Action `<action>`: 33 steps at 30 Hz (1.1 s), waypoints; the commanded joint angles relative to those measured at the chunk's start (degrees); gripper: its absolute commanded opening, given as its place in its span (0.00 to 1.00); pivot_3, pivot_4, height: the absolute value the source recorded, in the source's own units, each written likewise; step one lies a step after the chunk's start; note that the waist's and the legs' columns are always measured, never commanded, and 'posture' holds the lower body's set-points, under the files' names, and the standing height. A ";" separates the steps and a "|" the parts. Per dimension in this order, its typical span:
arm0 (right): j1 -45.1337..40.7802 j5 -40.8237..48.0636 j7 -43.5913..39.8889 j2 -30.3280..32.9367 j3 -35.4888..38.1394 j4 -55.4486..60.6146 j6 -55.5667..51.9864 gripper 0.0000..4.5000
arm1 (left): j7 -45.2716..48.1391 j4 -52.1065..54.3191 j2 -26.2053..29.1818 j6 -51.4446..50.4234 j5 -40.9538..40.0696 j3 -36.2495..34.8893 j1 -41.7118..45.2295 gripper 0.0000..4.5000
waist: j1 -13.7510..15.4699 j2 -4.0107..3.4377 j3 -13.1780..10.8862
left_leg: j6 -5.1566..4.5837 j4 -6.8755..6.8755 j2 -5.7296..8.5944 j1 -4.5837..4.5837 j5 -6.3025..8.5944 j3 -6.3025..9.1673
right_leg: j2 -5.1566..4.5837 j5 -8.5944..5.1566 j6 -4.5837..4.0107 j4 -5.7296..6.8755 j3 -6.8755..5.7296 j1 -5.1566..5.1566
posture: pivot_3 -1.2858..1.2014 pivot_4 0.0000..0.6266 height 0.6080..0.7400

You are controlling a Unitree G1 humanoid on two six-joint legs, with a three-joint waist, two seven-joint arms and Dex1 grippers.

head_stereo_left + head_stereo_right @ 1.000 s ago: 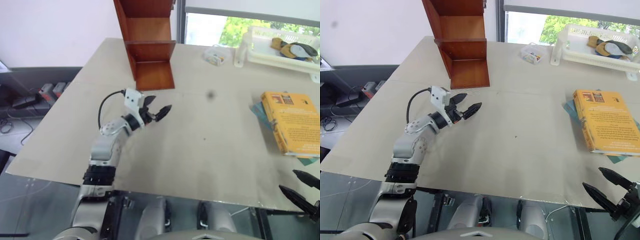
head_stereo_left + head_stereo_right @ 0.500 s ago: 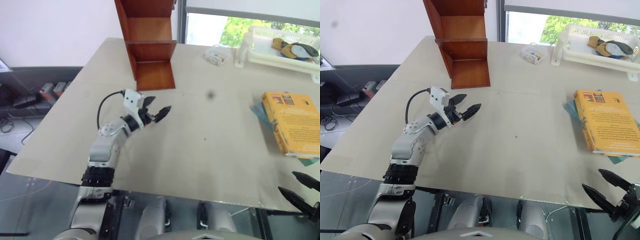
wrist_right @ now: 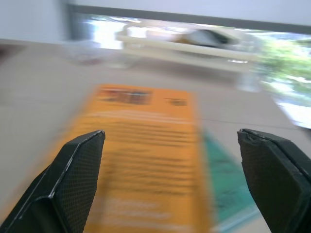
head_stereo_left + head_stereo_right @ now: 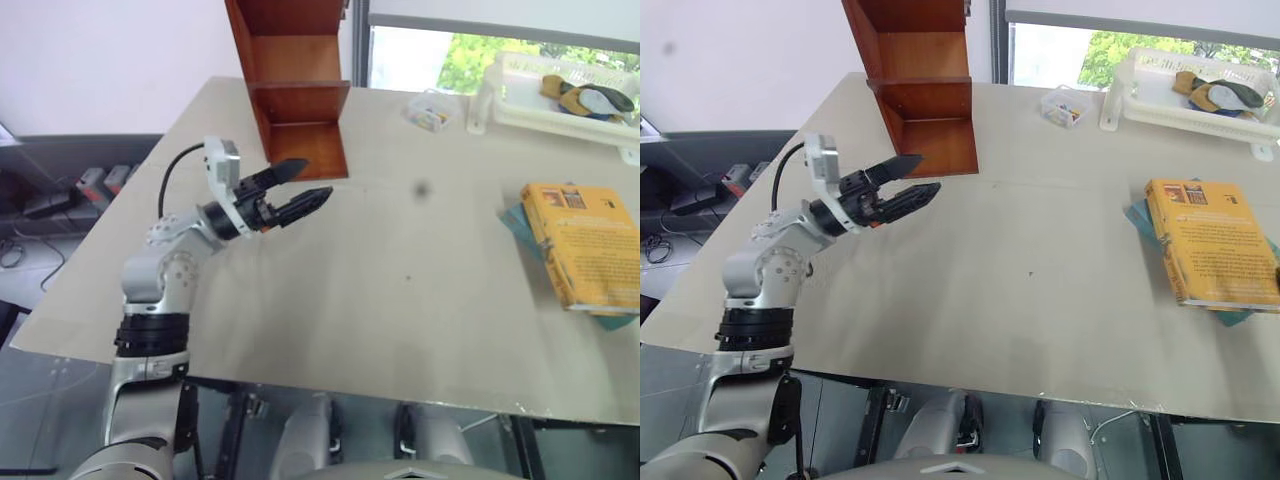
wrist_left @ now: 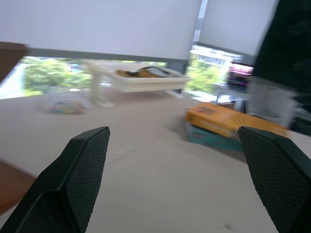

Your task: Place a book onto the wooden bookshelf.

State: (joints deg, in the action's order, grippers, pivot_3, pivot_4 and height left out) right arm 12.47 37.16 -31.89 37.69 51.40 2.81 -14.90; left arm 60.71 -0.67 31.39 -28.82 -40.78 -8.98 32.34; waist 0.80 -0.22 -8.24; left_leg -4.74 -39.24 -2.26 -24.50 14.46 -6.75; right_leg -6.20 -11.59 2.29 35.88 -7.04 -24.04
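Near the table's right edge, the book lies flat on a thinner teal book. The bookshelf stands at the far edge. Both the left claw and the right claw are wide open and empty.

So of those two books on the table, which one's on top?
The orange-yellow book is on top; the thinner teal book only peeks out beneath it.

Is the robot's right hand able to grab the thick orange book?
Probably yes. The right gripper is open and faces the thick orange-yellow book, which lies on top of a thinner teal book, with nothing between them.
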 commanded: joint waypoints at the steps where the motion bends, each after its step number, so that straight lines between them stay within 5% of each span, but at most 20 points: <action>1: -6.96 -3.39 15.59 0.04 -0.24 1.95 -4.35 1.00 | 2.04 3.11 1.73 -0.05 -1.75 -1.45 1.74 1.00 | -0.08 -0.03 0.01 | 0.00 0.00 0.00 0.00 -0.01 -0.03 | 0.00 0.00 0.01 0.00 0.02 0.00 | 0.52 0.24 0.79; 7: -26.75 -3.94 38.85 -3.08 -5.46 2.52 -18.40 1.00 | 0.99 3.86 1.19 0.79 -0.62 -0.51 1.89 1.00 | -0.34 -0.09 -0.03 | 0.09 0.00 -0.03 0.10 -0.08 -0.13 | 0.06 0.01 0.02 0.08 0.14 0.01 | 0.52 0.24 0.79; 13: -37.11 -10.03 43.57 5.97 -5.49 -17.88 -21.80 1.00 | -1.23 6.86 0.74 0.63 -0.52 -0.74 -0.82 1.00 | 0.25 -0.22 -0.11 | 0.08 0.05 0.06 -0.02 -0.09 -0.11 | 0.06 0.18 0.14 0.04 0.07 -0.01 | 0.52 0.24 0.79; 21: -33.79 -16.25 29.15 15.53 -13.33 -29.75 -16.66 1.00 | -4.32 10.26 0.85 0.21 -1.46 -1.93 -4.25 1.00 | -0.60 -0.29 -0.16 | 0.03 0.10 0.10 0.05 -0.05 -0.27 | 0.07 0.04 0.40 -0.01 0.18 -0.01 | 0.52 0.24 0.79; 29: -27.34 -25.12 25.64 17.67 -18.95 -37.73 -5.94 1.00 | -5.22 10.55 0.78 0.46 -1.01 -1.05 -4.38 1.00 | -1.47 -0.26 -0.18 | 0.04 0.10 0.04 0.55 -0.03 -0.35 | 0.04 -0.11 0.28 0.02 0.31 0.40 | 0.52 0.24 0.79; 33: -26.31 -22.67 21.81 15.64 -17.81 -38.45 -6.51 1.00 | -5.03 10.31 1.06 0.57 -0.87 -1.06 -4.43 1.00 | -1.78 -0.26 -0.18 | 0.04 0.15 0.01 0.60 -0.04 -0.47 | 0.08 0.00 0.45 0.04 0.45 0.37 | 0.52 0.24 0.79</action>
State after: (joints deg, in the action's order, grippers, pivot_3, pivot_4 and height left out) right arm -13.72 13.68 -8.74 52.97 32.28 -36.88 -22.37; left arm 55.57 7.68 31.90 -29.22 -41.52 -9.27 27.54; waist -0.98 -0.49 -8.43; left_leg -4.71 -39.10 -2.28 -23.86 14.42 -7.29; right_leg -6.09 -11.59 2.75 35.92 -6.53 -23.68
